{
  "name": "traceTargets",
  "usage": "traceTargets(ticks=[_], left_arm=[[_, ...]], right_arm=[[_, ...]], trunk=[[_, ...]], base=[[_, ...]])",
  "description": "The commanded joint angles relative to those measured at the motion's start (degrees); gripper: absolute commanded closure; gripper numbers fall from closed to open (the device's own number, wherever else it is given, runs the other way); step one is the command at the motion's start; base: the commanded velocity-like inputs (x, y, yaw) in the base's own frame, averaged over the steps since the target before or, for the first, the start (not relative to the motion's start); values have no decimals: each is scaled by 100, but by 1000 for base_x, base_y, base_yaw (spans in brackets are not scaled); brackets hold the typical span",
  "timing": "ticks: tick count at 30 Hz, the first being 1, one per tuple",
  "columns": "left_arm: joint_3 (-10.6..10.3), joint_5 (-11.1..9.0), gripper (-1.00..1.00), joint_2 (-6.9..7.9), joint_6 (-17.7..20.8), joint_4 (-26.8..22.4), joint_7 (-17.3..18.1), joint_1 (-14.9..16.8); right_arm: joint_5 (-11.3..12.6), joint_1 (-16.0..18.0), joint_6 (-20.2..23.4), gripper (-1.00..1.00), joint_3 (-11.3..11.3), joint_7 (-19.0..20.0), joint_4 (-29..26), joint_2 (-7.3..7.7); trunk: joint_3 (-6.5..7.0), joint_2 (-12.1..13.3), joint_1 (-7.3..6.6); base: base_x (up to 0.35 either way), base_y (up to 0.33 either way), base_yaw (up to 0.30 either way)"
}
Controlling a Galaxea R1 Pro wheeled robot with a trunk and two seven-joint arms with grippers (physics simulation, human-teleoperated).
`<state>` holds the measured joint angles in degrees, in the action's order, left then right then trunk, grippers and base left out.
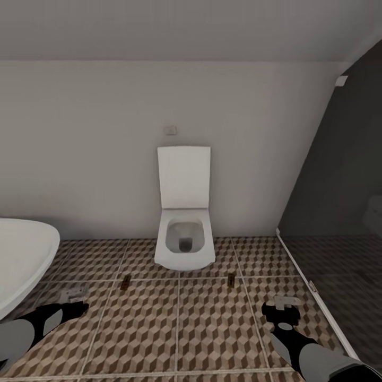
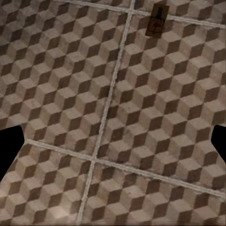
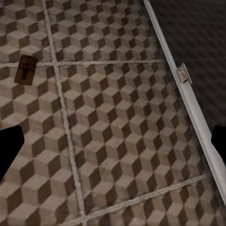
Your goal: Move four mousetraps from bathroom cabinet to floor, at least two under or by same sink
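1. Low in the head view, two mousetraps lie on the bathroom floor [image 1: 212,329], one on each side of the white toilet [image 1: 185,212]: the left mousetrap [image 1: 125,282] just left of centre, the right mousetrap [image 1: 231,279] just right of centre, each on or near a grout line.
2. The left tool [image 1: 71,298] hangs at the lower left of that frame, beside the rim of the white bathtub [image 1: 26,254]; the right tool [image 1: 282,307] hangs at the lower right, near the white sill of the glass shower [image 1: 339,212].
3. In both wrist views the dark fingertips sit far apart at the frame edges with bare tile between them, so both tools are released and carry nothing. The left wrist view catches one trap [image 2: 156,20] at its upper edge; the right wrist view catches one [image 3: 26,69] at its upper left.
4. Judged from this, two traps are laid and two remain to be fetched.
5. The next move likely calls for turning away towards the cabinet, and the remaining pair probably needs to go by the sink, since these two lie by the toilet.
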<state>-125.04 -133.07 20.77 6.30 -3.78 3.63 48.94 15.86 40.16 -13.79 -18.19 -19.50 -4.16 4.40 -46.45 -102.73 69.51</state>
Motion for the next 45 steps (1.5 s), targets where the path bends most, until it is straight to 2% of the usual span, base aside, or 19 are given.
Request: traceTargets(ticks=[1, 9, 17, 23, 28, 35, 45], left_arm=[[-47, -60, -100, -3, 12, -8, 15, -18], [-47, -61, -100, -52, 2, -9, 15, -269], [-47, -56, -100, -125, -43, -9, 15, -664], [-47, -53, -100, -157, -344, -11, 11, -990], [-47, -59, -100, -172, -628, -15, 13, -1285], [-47, -61, -100, -214, -775, -38, 14, -1612], [-47, -54, -100, -310, -813, -478, 14, -1877]], right_arm=[[58, -1, -18, -100, -50, -3, 3, 0], [52, -182, -18, -100, -58, 131, 5, 0], [54, -475, -19, -100, -61, 308, 11, -5], [50, -772, -39, -100, -62, 384, 6, -2], [65, -885, -51, -100, -59, 403, 15, 3], [75, -1047, -53, -100, -58, 410, 204, 7], [86, -1566, -54, -100, -55, 412, 377, 5]], trunk=[[14, 39, -23], [157, 360, -199], [301, 681, -375], [409, 922, -506], [498, 1122, -616], [624, 1403, -770], [804, 1804, -990]], base=[[0, 0, 0], [0, 0, 0], [0, 0, 0], [0, 0, 0], [0, 0, 0], [0, 0, 0], [0, 0, 0]])
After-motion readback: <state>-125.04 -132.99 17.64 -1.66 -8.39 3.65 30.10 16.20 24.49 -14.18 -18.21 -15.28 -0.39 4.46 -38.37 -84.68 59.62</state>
